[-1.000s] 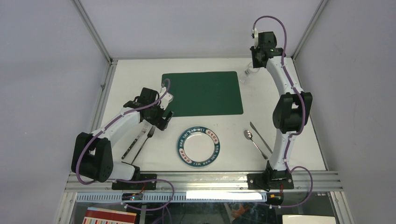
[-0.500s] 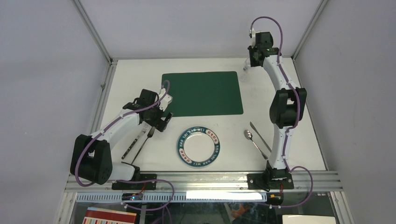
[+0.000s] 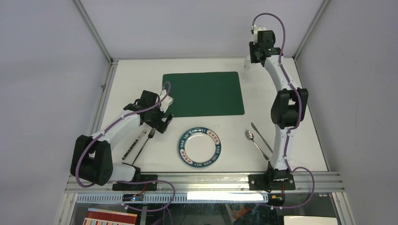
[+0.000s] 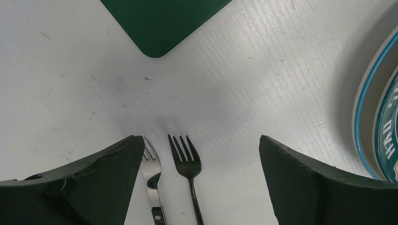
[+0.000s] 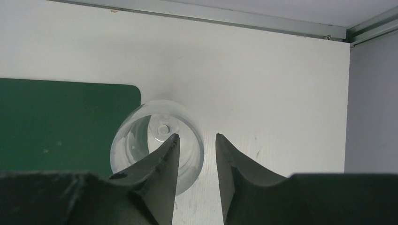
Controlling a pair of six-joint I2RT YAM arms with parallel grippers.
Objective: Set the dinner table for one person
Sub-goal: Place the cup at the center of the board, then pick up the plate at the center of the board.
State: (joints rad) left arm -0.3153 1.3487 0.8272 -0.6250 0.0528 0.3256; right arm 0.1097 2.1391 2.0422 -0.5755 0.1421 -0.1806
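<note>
Dinner table (image 3: 300,93): white, underlying everything.
Near: plate (image 3: 200,130), bare, off the mat.
Left gripper (image 4: 199,138): fingers spread wide, low over two forks (image 4: 187,157), unmoved.
Green placemat (image 3: 203,93): unset.
Far corner: right gripper (image 5: 197,138), arm stretched farther back than a second ago, fingers narrowly parted astride the wine glass (image 5: 141,136) rim.
Grip not discernible.
Glass pickup likely underway.

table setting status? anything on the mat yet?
Nothing placed: the dark green rectangular placemat is bare. In hand: open left gripper hovers over two metal forks; right gripper straddles the rim of the clear glass, not visibly clamped. Elsewhere: blue-rimmed round plate, metal spoon and metal knife lie on the white dinner table, off the mat.
</note>
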